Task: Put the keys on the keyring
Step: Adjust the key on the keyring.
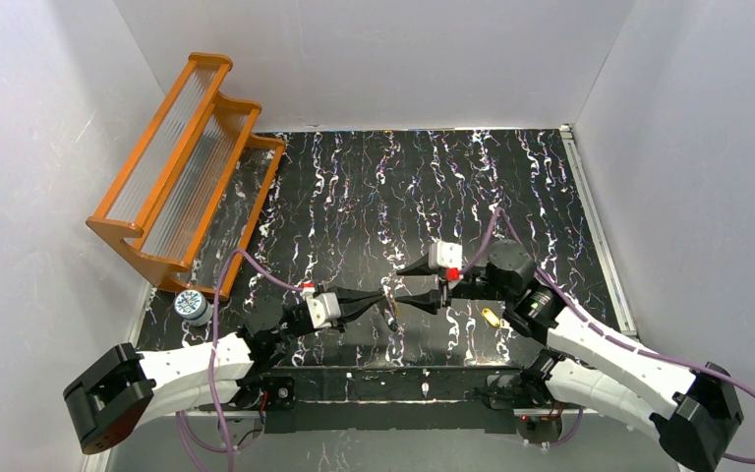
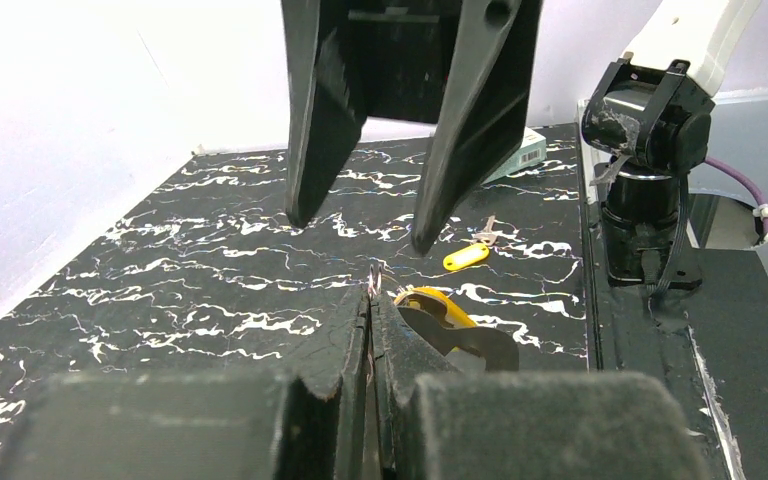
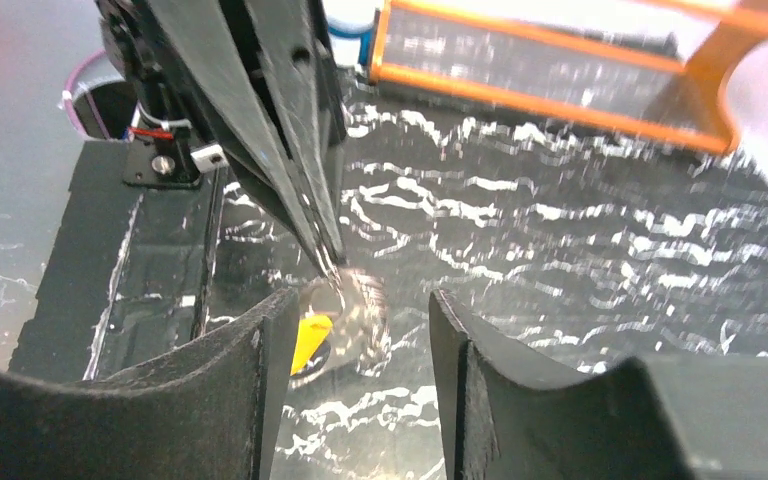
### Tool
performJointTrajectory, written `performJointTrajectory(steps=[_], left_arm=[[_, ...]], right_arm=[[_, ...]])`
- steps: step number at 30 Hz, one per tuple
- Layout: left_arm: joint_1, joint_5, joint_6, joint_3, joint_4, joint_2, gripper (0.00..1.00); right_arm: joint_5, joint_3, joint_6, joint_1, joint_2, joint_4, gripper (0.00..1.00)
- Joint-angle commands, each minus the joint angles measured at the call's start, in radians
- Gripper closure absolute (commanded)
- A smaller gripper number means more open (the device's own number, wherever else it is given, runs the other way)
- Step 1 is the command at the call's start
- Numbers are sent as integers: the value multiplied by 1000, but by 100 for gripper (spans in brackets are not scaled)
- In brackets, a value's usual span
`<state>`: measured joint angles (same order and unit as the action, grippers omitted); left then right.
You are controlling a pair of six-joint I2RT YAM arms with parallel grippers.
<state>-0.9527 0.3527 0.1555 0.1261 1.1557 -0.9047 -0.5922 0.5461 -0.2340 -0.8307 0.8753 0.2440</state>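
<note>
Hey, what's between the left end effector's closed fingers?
The left end effector pinches the keyring, which pokes out at the tips with a yellow key beside it. The pinched stretch is hidden inside the grip.

We're in a robotics lab test cell here: plain white walls [image 1: 29, 147] box in a black marble-patterned tabletop [image 1: 374, 187]. Left arm [image 1: 192, 366] and right arm [image 1: 605, 356] are bolted at its near edge, purple cables [image 1: 216, 334] trailing loose.

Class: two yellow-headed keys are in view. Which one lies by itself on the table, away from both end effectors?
The lone key, flat on the table near the right arm. The other key sits at the tips of the shut left end effector.
</note>
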Motion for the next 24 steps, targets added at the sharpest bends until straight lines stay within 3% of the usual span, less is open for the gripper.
performJointTrajectory(steps=[1, 6, 13, 20, 24], left_arm=[[-4, 13, -1, 12, 55, 10, 100], [-4, 17, -2, 13, 54, 10, 100], [-4, 20, -4, 10, 55, 13, 100], [-4, 23, -5, 10, 55, 16, 100], [-4, 21, -6, 10, 55, 18, 100]], right_arm=[[-102, -27, -32, 4, -51, 171, 43], [-158, -4, -22, 4, 13, 181, 56], [-144, 2, -48, 4, 59, 175, 62], [-154, 3, -51, 4, 83, 179, 81], [-162, 4, -55, 4, 91, 179, 98]])
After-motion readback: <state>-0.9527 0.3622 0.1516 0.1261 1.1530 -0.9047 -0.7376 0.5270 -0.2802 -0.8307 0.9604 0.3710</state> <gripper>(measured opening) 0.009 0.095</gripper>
